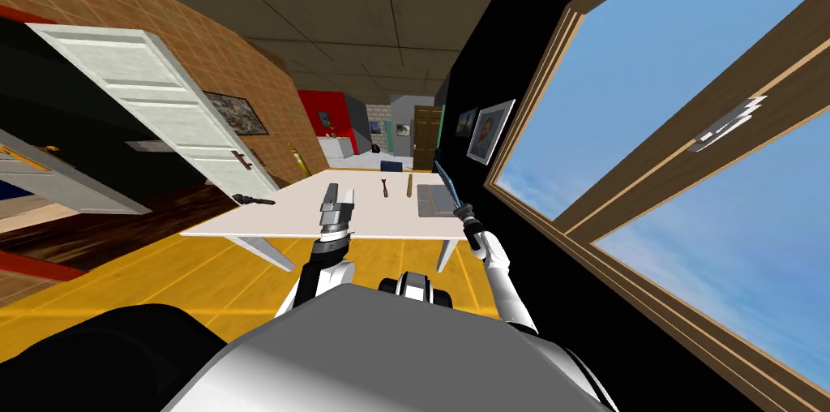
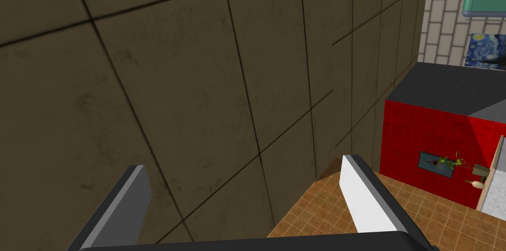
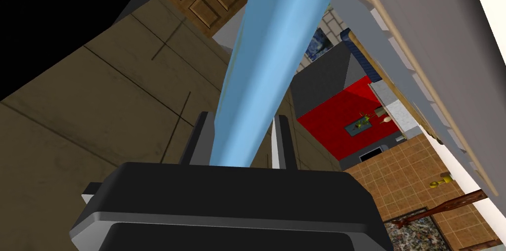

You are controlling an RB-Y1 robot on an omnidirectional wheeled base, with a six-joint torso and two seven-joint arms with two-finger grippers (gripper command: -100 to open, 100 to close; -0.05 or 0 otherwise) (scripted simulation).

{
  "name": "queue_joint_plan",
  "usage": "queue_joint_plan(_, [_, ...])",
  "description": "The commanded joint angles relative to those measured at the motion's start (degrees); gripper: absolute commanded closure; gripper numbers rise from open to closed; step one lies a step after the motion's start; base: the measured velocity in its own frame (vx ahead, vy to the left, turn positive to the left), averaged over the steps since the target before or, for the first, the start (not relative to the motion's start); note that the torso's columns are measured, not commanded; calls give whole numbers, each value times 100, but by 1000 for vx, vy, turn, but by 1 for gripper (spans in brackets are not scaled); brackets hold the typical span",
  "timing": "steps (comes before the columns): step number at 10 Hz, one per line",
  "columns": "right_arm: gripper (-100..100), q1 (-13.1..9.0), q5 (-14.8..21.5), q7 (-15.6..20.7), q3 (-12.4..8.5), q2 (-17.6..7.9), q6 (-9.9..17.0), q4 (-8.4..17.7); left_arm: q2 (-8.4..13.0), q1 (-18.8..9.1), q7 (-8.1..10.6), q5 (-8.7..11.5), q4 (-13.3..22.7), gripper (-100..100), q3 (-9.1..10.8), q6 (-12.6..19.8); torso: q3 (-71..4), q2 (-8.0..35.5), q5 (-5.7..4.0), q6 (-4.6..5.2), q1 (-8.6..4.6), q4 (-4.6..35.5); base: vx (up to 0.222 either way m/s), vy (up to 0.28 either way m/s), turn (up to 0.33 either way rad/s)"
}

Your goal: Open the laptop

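1. Head view: the laptop (image 1: 436, 201) sits on the right part of the white table (image 1: 275, 221), grey base flat;
2. The right gripper (image 1: 464, 212) is clenched on a long blue object, its fingers (image 3: 282, 139) pressing both faces;
3. The left gripper (image 1: 339, 196) hangs released over the table's near edge, left of the laptop.

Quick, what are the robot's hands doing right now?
Left gripper: open, holding nothing.
Right gripper: shut on a long blue object.
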Motion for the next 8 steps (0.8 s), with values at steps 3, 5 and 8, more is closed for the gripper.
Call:
queue_joint_plan(3, [100, 122, 264, 596, 151, 332, 679, -303, 0, 0, 0, 0, 0, 0, 0, 0, 5, 7, 2, -10, 5, 7, -4, -119, 208])
queue_joint_plan(5, [100, 170, 366, 828, 206, 465, 922, -418, 0, 0, 0, 0, 0, 0, 0, 0, 12, 20, 3, 2, 8, 6, -30, -90, 152])
queue_joint_plan(8, [100, 265, 569, 1293, 315, 733, 1408, -646, 0, 0, 0, 0, 0, 0, 0, 0, 11, 17, 2, -8, -1, 12, -27, -108, 237])
